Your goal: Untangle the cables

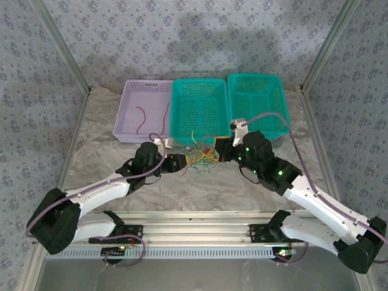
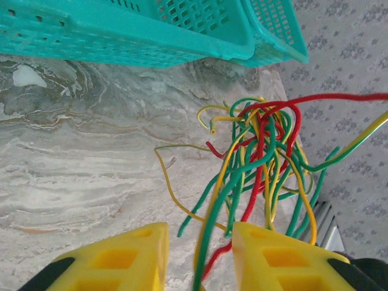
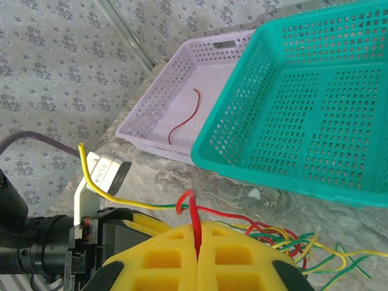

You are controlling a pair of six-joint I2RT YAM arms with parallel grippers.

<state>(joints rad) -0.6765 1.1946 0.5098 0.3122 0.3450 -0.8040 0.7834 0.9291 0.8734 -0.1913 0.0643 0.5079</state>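
The cables (image 1: pixel 203 159) hang as a tangled bunch of thin red, green and yellow wires above the marble table, just in front of the middle teal basket. My left gripper (image 1: pixel 182 162) reaches in from the left. In the left wrist view its yellow fingers (image 2: pixel 136 248) stand apart, with green, yellow and red strands of the cables (image 2: pixel 267 151) running loose through the gap. My right gripper (image 3: pixel 197 229) comes from the right and is shut on a red cable (image 3: pixel 194 209), which loops up out of its closed jaws.
A lilac basket (image 1: pixel 151 100) at the back left holds two red wires (image 1: pixel 140 119). Beside it stand two teal baskets (image 1: pixel 200 112) (image 1: pixel 257 106). The tangle hangs close to the middle basket's front wall (image 2: pixel 121 30). Patterned walls enclose the table.
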